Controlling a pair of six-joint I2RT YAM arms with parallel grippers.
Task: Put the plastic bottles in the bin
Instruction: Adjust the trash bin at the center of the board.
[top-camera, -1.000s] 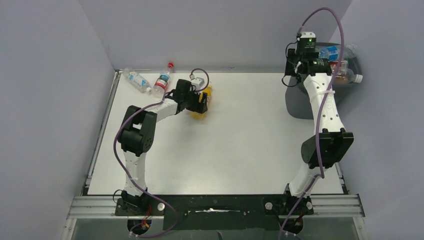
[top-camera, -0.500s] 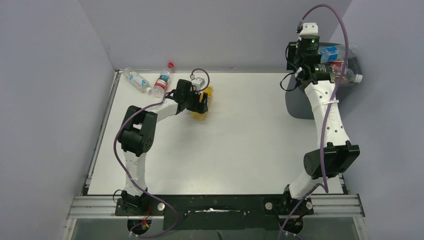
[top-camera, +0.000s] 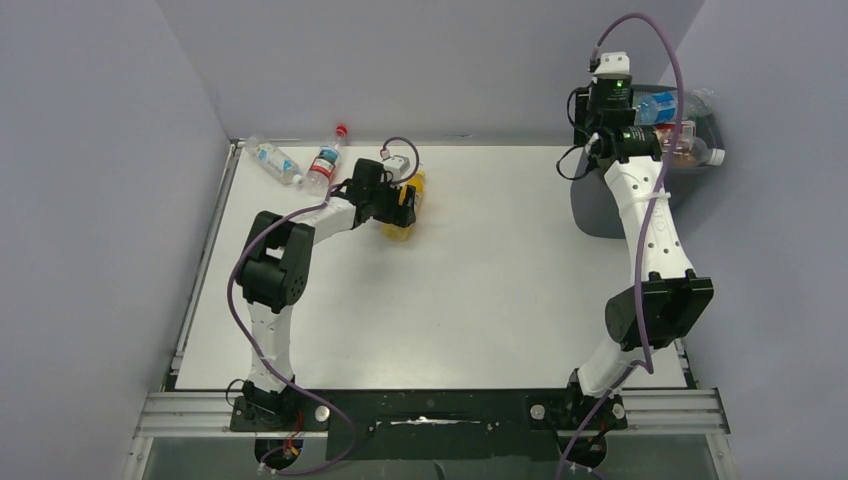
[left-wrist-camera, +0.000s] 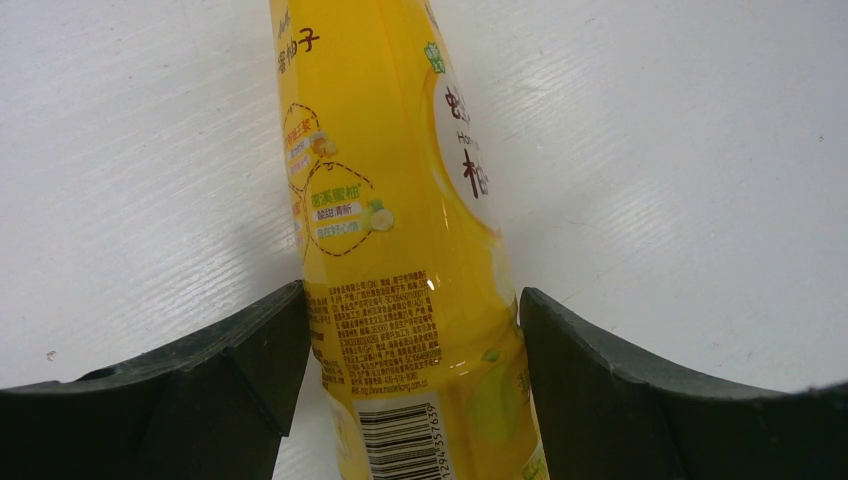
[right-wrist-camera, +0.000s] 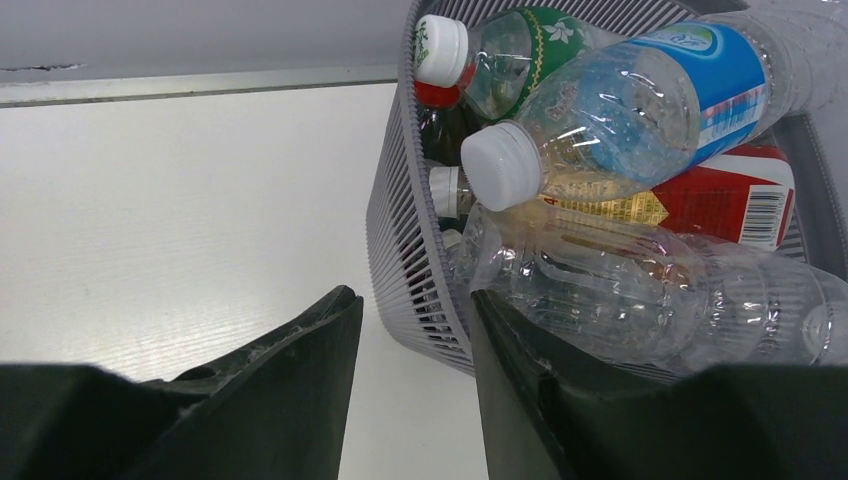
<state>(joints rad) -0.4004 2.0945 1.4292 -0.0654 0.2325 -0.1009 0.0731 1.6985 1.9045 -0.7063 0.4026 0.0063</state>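
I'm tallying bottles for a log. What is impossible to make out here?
- Count inside the bin: top view, right arm covers it; right wrist view crops it.
- Cap of the yellow bottle: left wrist view crops it; top view, too small.
- Labels on the two far-left bottles: top view, too small.

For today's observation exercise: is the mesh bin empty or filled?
Filled: plastic bottles are heaped to the rim of the mesh bin.
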